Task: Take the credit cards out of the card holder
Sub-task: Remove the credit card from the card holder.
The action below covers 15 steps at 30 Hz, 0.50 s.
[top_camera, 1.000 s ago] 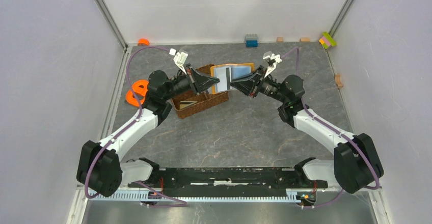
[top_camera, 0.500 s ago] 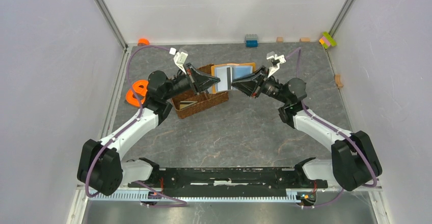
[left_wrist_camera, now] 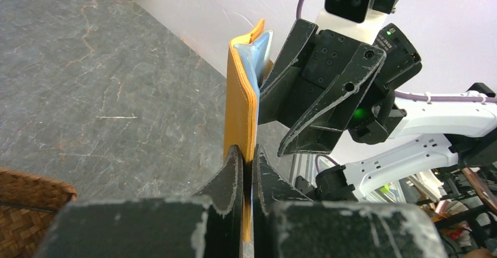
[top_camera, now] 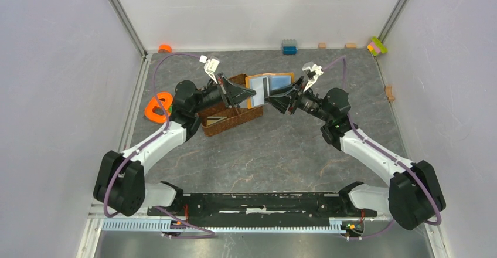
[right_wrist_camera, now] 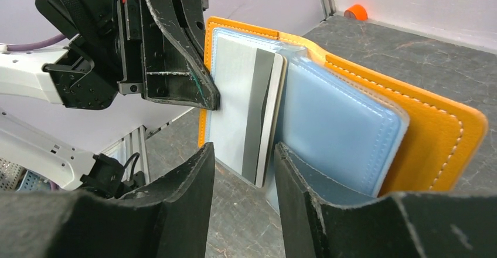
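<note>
The card holder [top_camera: 275, 82] is an orange wallet with pale blue lining, held open and upright above the table. My left gripper [left_wrist_camera: 248, 151] is shut on its orange edge [left_wrist_camera: 240, 105]. A pale grey credit card [right_wrist_camera: 246, 114] with a dark stripe sticks out of the blue lining [right_wrist_camera: 334, 129]. My right gripper [right_wrist_camera: 244, 148] is open, its fingers standing either side of that card's lower corner without pinching it. From above, the left gripper [top_camera: 251, 97] is at the holder's left edge and the right gripper [top_camera: 268, 98] is over its middle.
A brown woven tray [top_camera: 231, 117] sits under the left arm, with something flat lying in it. An orange e-shaped toy [top_camera: 157, 107] lies to the left. Toy bricks [top_camera: 289, 47] [top_camera: 377, 46] and small wooden blocks [top_camera: 390, 92] line the far and right edges.
My right gripper's jaws have widened and now straddle the card's corner. Both arms and the holder shifted slightly; the left gripper kept its hold.
</note>
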Each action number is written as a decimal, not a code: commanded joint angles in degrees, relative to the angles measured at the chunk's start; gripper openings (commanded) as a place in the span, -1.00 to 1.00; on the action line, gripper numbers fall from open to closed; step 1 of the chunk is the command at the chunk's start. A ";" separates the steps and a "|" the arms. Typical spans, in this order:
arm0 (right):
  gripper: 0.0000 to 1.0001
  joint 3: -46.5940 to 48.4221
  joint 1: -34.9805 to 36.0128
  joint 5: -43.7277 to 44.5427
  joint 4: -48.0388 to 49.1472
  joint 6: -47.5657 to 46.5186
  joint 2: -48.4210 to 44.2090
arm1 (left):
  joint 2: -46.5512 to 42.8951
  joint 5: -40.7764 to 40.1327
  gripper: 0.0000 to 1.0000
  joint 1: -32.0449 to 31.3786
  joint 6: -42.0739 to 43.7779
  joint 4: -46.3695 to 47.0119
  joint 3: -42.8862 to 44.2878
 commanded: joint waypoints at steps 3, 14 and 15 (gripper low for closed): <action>-0.03 1.86 -0.40 -2.43 2.29 1.07 2.26 | 2.26 9.89 -0.96 -1.02 -9.97 14.28 0.92; -0.47 -1.60 -1.31 -9.11 13.14 9.18 0.40 | 1.78 5.52 -0.96 0.28 -4.55 7.08 1.29; -0.51 -2.04 -1.49 -9.68 14.81 10.09 0.37 | 2.26 5.46 -0.95 0.51 -4.84 7.49 1.28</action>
